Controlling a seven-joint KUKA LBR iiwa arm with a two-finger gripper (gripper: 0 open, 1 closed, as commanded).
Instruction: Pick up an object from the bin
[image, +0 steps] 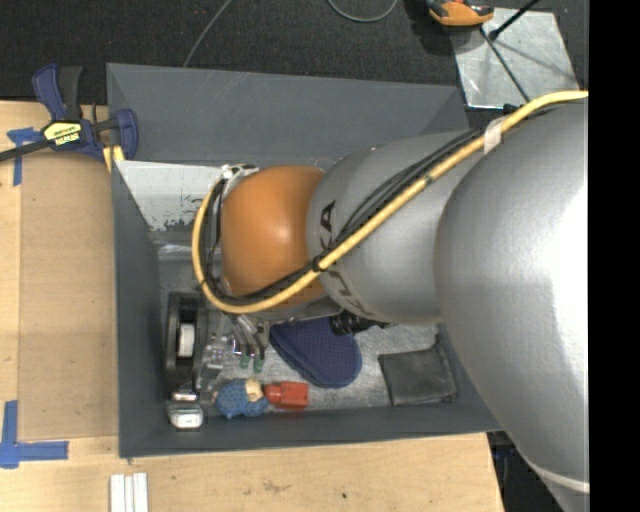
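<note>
Grey metal walls of the bin slope down to a floor whose upper half is hidden under the arm coming in from the right. Below the arm's orange wrist cover, the end effector is low in the bin's lower-left part; whether it is apart or together cannot be told, and nothing can be seen held in it.

Just beside it on the left lies a clear, glinting plastic thing, and just on its right a dark blue oval pad. Below it a small blue lumpy thing touches a red-orange block. Farther left, a black round thing with a white face stands against the left wall, with a small silver-white piece near the lower-left corner. A dark grey square pad lies well apart to the right.

Bare floor shows between the oval pad and the square pad, and along the lower wall.

Black lettering on the silver arm casing is crossed by a yellow cable and cannot be read whole.
</note>
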